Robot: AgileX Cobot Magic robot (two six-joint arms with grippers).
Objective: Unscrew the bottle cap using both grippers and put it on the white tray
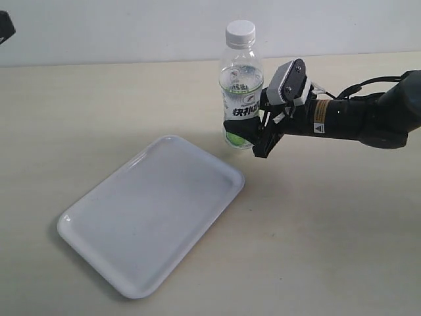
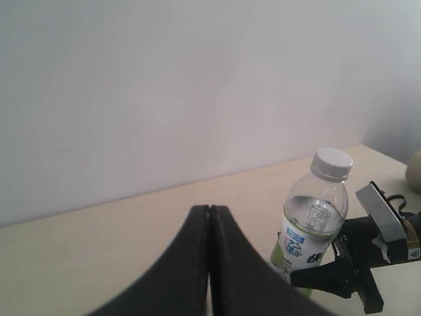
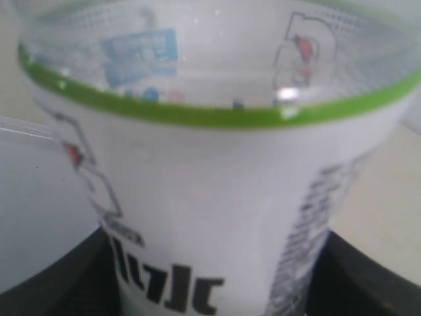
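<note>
Bottle cap (image 1: 240,31) on, right claw (image 1: 249,137) gripping bottle (image 1: 241,82)

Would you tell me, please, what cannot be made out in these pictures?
The left arm: exterior view, cut off at the edge; only a corner shows.
The base of the bottle: exterior view, partly covered by the right gripper; whether it touches the table is unclear.
The bottle cap: right wrist view, outside the frame.
The label print: right wrist view, blurred by closeness.
</note>
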